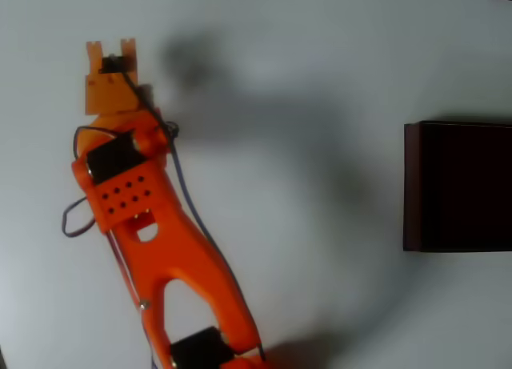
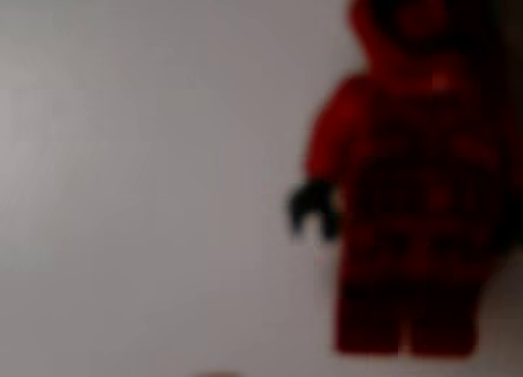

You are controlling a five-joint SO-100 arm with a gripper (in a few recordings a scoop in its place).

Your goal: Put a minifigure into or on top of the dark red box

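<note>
- In the overhead view the orange arm (image 1: 148, 225) reaches up the left side of the white desk (image 1: 304, 249), and its hand (image 1: 112, 57) sits at the upper left, pointing toward the top edge. Two short finger stubs show at its tip, but from above I cannot tell whether they stand apart or pressed together, nor whether anything sits between them.
- The wrist view puts the minifigure (image 2: 409, 189) very close and badly out of focus: an all-red body with a darker head at the top edge, one black claw-like hand out to its left, legs pointing to the bottom of the picture. It fills the right half of that view, so I judge it lies just under or just ahead of the hand on the pale desk. Whether the fingers touch it cannot be told.
- Risk: the figure sits off to the right of the wrist camera's centre, so a closing grip may catch only an arm or shoulder. That could flick the tiny figure away or leave it pinched loosely.
- Risk: the blur suggests the hand is very low, so pressing further could jam the fingers on the desk.
- At the far right of the overhead view the dark red box (image 1: 411, 185) lies well apart from the hand, partly cut by the edge. A weak grip could drop the figure on that long crossing.
</note>
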